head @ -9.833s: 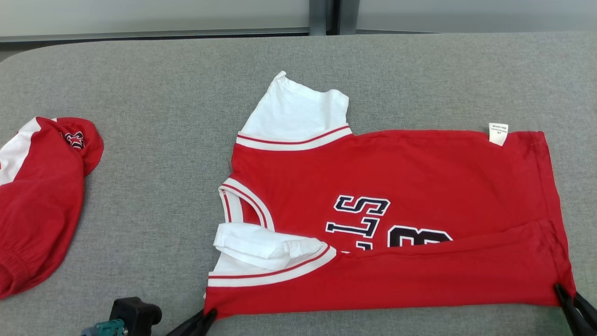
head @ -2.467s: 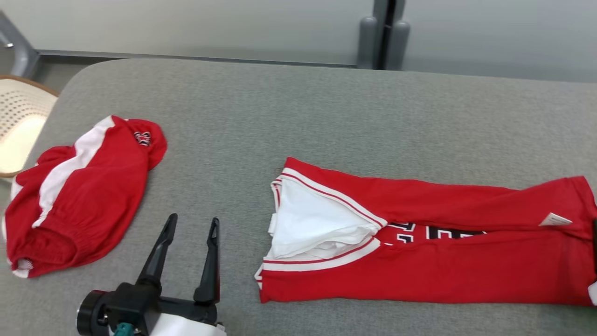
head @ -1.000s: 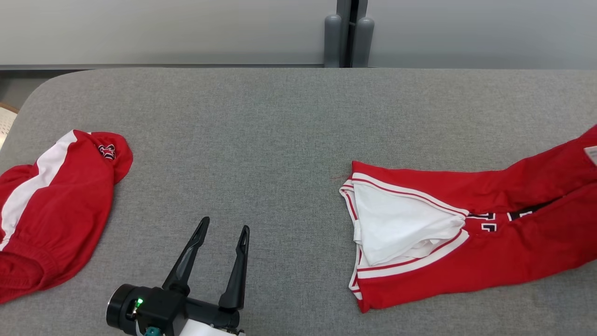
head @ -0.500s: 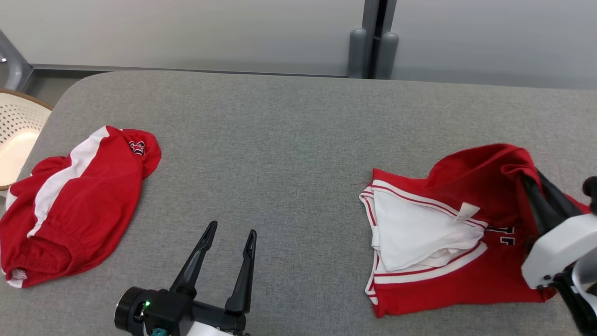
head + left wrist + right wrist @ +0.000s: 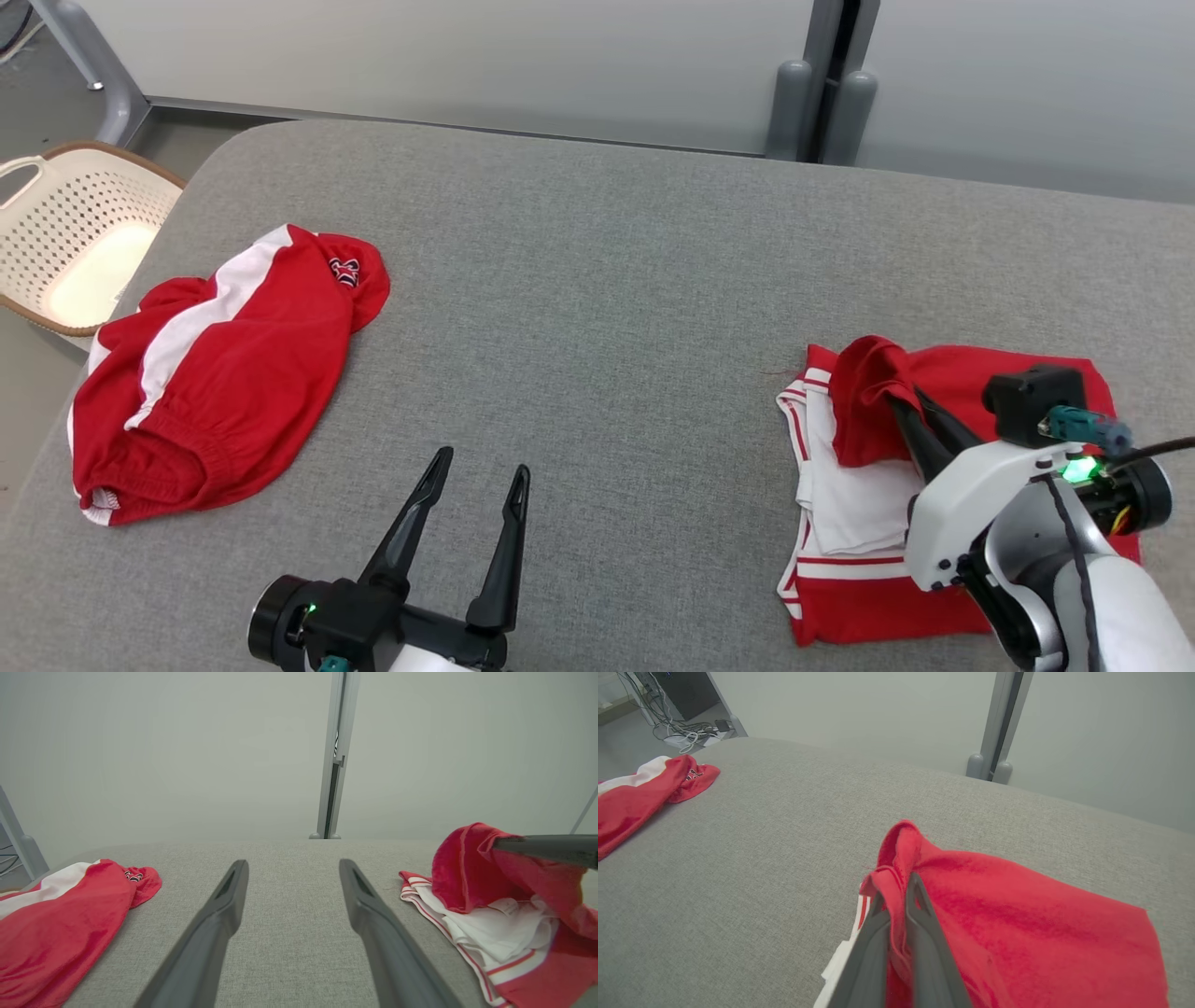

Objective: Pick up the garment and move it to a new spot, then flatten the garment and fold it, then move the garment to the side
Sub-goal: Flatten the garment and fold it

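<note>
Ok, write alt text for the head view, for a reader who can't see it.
The right claw pinches a red fold of a red-and-white jersey, held up over its white part, at the right of a grey table. The left claw hovers open near the front edge; red shorts lie at the left, a white basket beyond that corner.

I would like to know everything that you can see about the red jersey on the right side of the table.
The red jersey looks like soft knit cloth, with white sleeves and white trim striped in red. It lies partly folded on the grey padded table, near its right side. The right hand is shut on a red edge and holds it raised over the white sleeve part, so the cloth drapes doubled there.
</note>
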Available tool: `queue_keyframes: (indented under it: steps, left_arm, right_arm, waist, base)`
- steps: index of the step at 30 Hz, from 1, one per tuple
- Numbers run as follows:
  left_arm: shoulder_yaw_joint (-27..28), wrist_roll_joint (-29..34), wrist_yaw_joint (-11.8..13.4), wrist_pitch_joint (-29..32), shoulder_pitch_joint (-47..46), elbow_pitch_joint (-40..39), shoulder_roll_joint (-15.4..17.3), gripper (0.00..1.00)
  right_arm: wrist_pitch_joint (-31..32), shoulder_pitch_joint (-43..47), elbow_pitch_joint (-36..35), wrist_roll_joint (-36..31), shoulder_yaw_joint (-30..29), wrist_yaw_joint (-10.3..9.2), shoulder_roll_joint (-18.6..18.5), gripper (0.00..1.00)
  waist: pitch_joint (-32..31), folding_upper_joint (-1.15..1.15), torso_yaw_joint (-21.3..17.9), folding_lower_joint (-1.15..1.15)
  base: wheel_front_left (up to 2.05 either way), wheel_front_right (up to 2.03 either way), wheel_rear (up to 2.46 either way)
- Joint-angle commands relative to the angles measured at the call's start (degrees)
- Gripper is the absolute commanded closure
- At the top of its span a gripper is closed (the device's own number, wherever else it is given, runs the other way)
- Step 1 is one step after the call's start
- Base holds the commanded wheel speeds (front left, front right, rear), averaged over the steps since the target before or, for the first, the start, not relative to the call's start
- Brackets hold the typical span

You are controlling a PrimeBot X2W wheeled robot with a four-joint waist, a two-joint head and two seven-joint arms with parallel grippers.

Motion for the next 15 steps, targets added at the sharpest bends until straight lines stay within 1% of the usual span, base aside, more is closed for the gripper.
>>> queue_keyframes:
  steps: [1, 5, 6, 7, 8, 12, 15]
  left_arm:
    - [0.0, 0.2, -0.3, -0.1, -0.5, 0.3, 0.1, 0.00]
    - [-0.2, 0.3, -0.7, -0.1, -0.8, 0.8, -0.1, 0.00]
    - [-0.2, 0.3, -0.6, -0.1, -0.8, 0.9, -0.2, 0.00]
    - [-0.2, 0.3, -0.6, -0.1, -0.8, 0.9, -0.2, 0.00]
    - [-0.2, 0.3, -0.6, -0.1, -0.8, 1.0, -0.2, 0.00]
    - [0.0, 0.4, -0.6, -0.1, -0.2, 1.4, -0.3, 0.00]
    - [0.2, 0.4, -0.4, -0.1, 0.7, 1.8, -0.4, 0.00]
  right_arm:
    - [-1.4, -1.4, 2.4, -0.7, 0.4, -0.11, 0.7, 1.00]
    - [-2.2, -2.4, 6.8, -1.2, 1.9, -0.11, 2.4, 1.00]
    - [-2.4, -2.4, 7.5, -1.3, 2.1, -0.11, 2.6, 0.62]
    - [-2.4, -2.4, 7.5, -1.3, 2.1, -0.11, 2.6, 0.62]
    - [-2.7, -2.4, 8.0, -1.2, 2.2, -0.11, 2.9, 0.00]
    - [-3.2, -0.9, 6.8, -0.5, 2.8, -0.11, 3.2, 0.00]
    - [-3.4, 0.8, 2.3, 0.0, 2.0, -0.11, 2.0, 0.00]
  waist:
    - [0.1, 0.00, 0.7, 0.00]
    - [0.0, 0.00, 1.5, 0.00]
    - [0.0, 0.00, 1.7, 0.00]
    - [0.0, 0.00, 1.7, 0.00]
    - [-0.1, 0.00, 1.8, 0.00]
    - [-0.7, 0.00, 2.0, 0.00]
    - [-1.7, 0.00, 1.7, 0.00]
  base:
    - [0.00, 0.00, 0.00]
    - [0.00, 0.00, 0.00]
    - [0.00, 0.00, 0.00]
    - [0.00, 0.00, 0.00]
    - [0.00, 0.00, 0.00]
    - [0.00, 0.00, 0.00]
    - [0.00, 0.00, 0.00]
